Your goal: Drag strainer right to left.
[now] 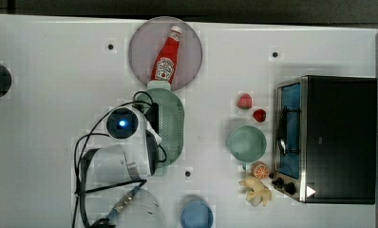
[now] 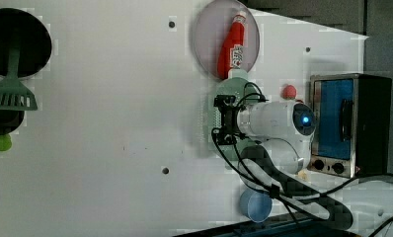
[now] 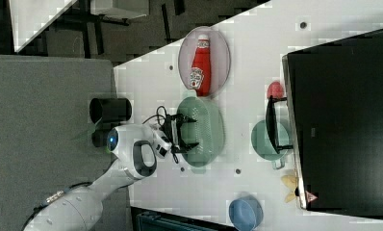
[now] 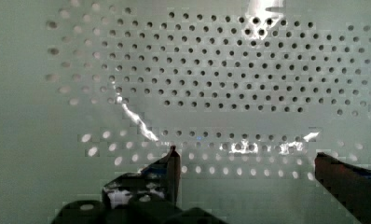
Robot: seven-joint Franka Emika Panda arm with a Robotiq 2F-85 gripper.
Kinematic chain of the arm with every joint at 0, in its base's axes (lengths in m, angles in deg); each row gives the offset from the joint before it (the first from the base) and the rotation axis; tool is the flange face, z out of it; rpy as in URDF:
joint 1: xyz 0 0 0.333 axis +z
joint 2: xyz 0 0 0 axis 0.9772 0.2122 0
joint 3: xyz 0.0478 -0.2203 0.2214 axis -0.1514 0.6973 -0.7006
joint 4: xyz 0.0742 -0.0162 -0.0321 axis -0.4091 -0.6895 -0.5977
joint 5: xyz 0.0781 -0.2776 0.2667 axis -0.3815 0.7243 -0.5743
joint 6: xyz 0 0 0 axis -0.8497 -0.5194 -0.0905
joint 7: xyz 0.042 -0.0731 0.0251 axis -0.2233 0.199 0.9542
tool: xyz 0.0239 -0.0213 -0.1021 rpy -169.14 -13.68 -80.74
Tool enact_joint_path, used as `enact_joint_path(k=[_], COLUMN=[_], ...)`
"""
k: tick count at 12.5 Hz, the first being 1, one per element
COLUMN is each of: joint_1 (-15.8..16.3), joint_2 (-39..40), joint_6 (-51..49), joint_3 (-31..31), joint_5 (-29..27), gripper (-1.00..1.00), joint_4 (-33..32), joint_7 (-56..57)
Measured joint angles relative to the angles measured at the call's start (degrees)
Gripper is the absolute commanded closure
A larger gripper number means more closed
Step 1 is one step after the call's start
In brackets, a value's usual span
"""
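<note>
While the arm hangs over the middle of the table, things stand so:
Table (image 1: 59,57): white.
Toaster oven (image 1: 339,137): at the top view's right edge.
Strainer (image 1: 173,123): mint-green, just below the plate (image 1: 142,52) bearing a ketchup bottle (image 1: 167,57).
Gripper (image 3: 185,132): inside the strainer, fingers (image 4: 172,168) spread wide apart, holding nothing.
Green bowl (image 1: 246,143): between strainer and oven.
Blue cup (image 1: 196,214): at the top view's lower edge.

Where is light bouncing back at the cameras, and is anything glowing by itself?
In the wrist view, bright white streaks of glare run across the strainer and along its holes. In the top view, a blue light glows on the arm's round joint. In the left view, the same light shines near the toaster oven.
</note>
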Motion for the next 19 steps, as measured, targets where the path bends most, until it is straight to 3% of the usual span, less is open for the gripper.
enact_joint_path(k=[6, 19], joint_1=[7.43, 17.15], joint_2=[1.05, 10.52], joint_6=[-3.25, -7.95], joint_3=[0.1, -0.54], joint_5=[-2.46, -2.36], gripper=[-1.0, -1.0], joint_4=[1.12, 18.41], joint_7=[-2.85, -14.21])
